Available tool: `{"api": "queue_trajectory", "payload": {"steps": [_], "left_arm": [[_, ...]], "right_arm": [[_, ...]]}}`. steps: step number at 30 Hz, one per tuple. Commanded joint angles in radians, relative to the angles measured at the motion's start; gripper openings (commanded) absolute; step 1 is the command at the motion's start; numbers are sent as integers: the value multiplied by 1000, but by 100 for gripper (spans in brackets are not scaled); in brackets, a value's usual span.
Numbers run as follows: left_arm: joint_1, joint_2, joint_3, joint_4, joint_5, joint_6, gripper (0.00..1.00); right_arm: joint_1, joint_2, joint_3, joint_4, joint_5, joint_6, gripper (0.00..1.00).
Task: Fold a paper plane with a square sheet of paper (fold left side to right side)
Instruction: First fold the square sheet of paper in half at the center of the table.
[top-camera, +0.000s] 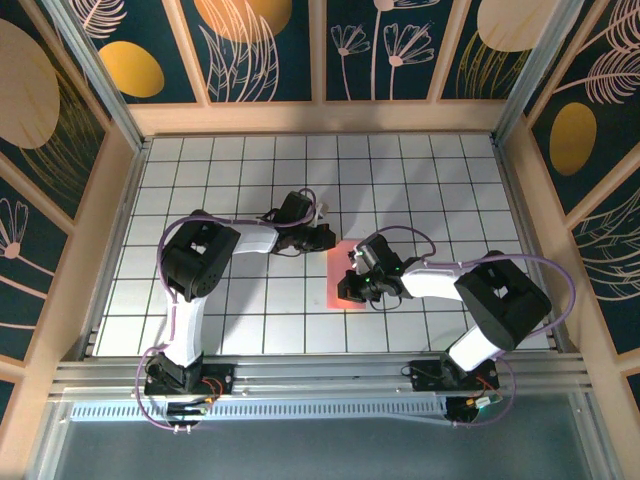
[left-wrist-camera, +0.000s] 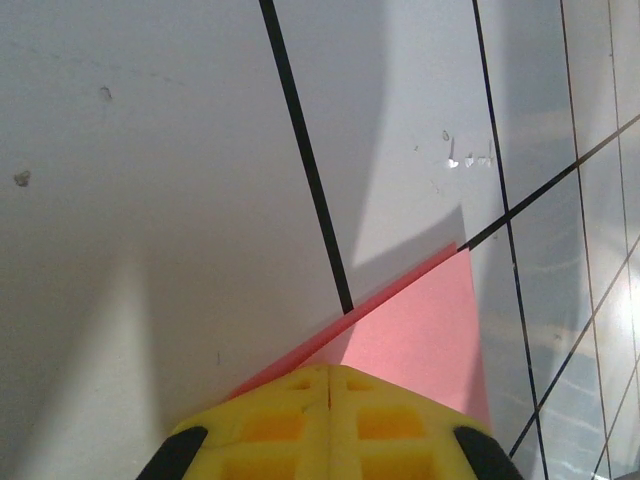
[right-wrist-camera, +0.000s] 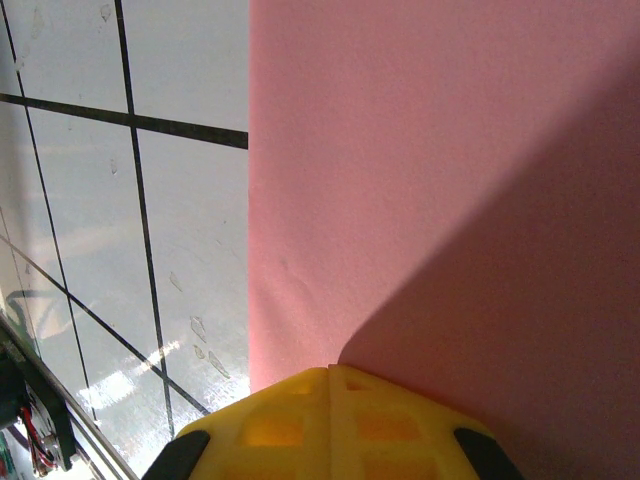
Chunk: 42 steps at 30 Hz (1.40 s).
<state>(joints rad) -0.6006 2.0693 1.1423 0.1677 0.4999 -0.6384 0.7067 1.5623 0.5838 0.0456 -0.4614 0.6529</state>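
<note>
Silver rail (top-camera: 320, 372) at the near edge is carrying the bases of two arms, one left and one right. Just beyond it the right gripper (top-camera: 352, 288) is reaching in over the white grid table (top-camera: 250, 160). Its yellow fingertips (right-wrist-camera: 290, 410) are meeting with no gap, most likely clenched on the thin sheet, and seem to be bearing down flat on the paper (top-camera: 338, 270) close to its left edge.

One sheet of paper is lying near the middle of the table. It is showing as a narrow salmon-pink strip, roughly one tile wide and two long. Its far corner (left-wrist-camera: 420, 330) is showing a second, darker edge beneath the top one, so two layers seem to be stacked there.

At that far corner the left gripper (top-camera: 322, 238) is resting. Its fingertips (left-wrist-camera: 290, 410) are also clenched together but holding nothing, with their tips over the paper's edge.

Judging from this, the left-to-right fold is already lying over, and the step in hand is pressing it flat. The next move is calling for one gripper to be pinning the layers while the other is sliding along the folded edge, lightly enough that the thin sheet is not skidding or buckling.

Counted: one sheet, two arms, two grippers. No finished plane is showing yet.
</note>
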Motion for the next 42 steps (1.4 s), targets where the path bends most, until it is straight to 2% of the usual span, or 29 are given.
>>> {"api": "queue_trajectory", "payload": {"steps": [1,13,20,26,32,42], "left_arm": [[11,29,31,-36,-65,29,0],[61,-17,89,-98,-95,64,0],[45,-233,-110,-39,-63,14,0],[-54,-349,-246,-37,-41,-57,0],[-112,-336,-300,36,-39,-141,0],[-128,-234,-242,10,-26,-117,0]], "right_arm": [[-7,24,-41,-130,61,-22,0],[-7,21,-43,-94,48,-1,0],[-6,18,-36,-46,28,23,0],[-6,25,-29,-52,43,17,0],[-6,27,-30,-52,49,20,0],[-4,43,-20,-58,50,9,0]]}}
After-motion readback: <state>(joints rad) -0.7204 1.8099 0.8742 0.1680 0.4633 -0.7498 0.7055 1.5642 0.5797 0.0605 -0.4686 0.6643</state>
